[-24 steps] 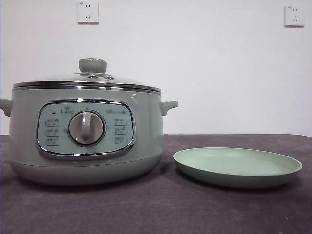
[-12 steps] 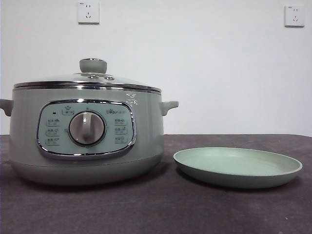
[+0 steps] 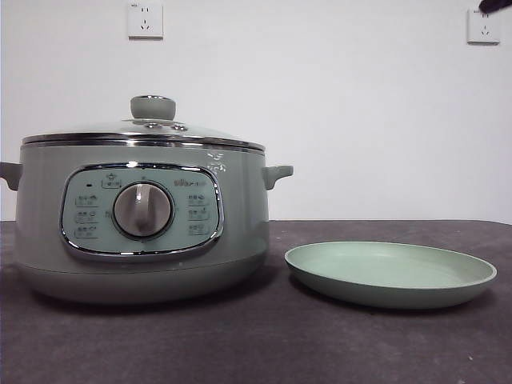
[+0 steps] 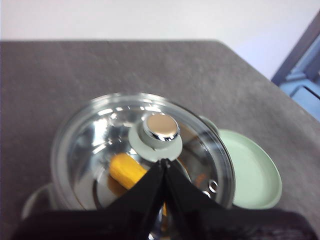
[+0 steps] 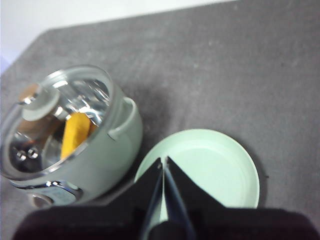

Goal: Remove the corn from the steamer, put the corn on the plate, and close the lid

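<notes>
From the front, the steamer (image 3: 142,216) stands on the left of the dark table (image 3: 256,344) with its lid (image 3: 144,132) seated on the chrome rim, and the plate (image 3: 390,274) lies just beside it to the right, bare. This level view cannot see into the pot. The two wrist views look down through the glass and show the corn (image 4: 127,170) lying inside the steamer, under the shut lid; the right wrist view shows it as an orange-yellow wedge (image 5: 76,132) behind the glass. The wrist views also show the pale-green knob (image 4: 159,131) with its chrome cap, which from the front reads only as a small stub on top.

The left gripper (image 4: 165,167) hangs above the steamer, near the knob, its jaws pressed together to a point and holding nothing. The right gripper (image 5: 163,167) hangs above the plate's near rim (image 5: 200,165), its jaws likewise closed and bare.

Against the front picture of half a second ago, steamer, lid and plate stand as they did; the one change is a black tip (image 3: 494,5) now showing at the top right corner.
</notes>
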